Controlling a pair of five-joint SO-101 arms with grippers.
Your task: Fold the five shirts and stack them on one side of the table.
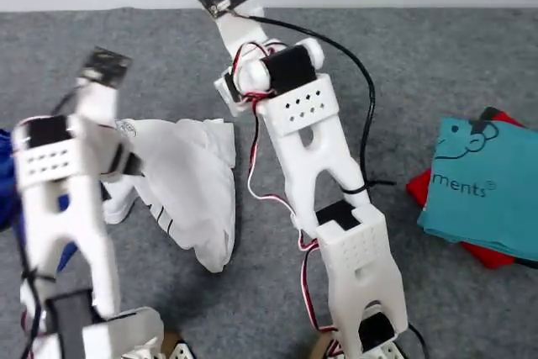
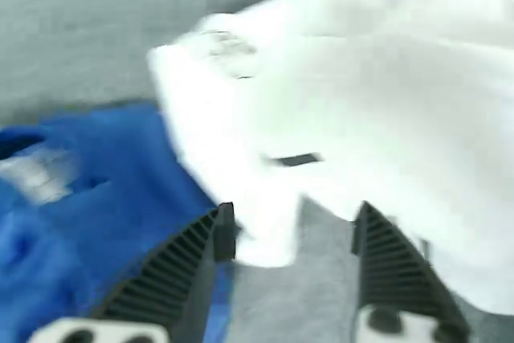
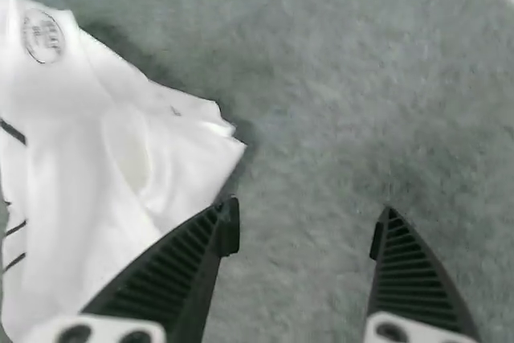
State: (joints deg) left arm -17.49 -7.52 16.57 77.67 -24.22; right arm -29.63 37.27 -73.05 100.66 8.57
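The white shirt lies crumpled around 9 o'clock on the counter, soft, floppy, probably light. Both arms' jaws sit released. Pinching a hem corner looks safest.

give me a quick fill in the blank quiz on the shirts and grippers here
The teal shirt lies on top of the ____ one. The crumpled shirt at the left gripper is ____. That gripper and the right gripper both stand ____. In the left wrist view, the other shirt beside the crumpled one is ____.
Missing words: red; white; open; blue.
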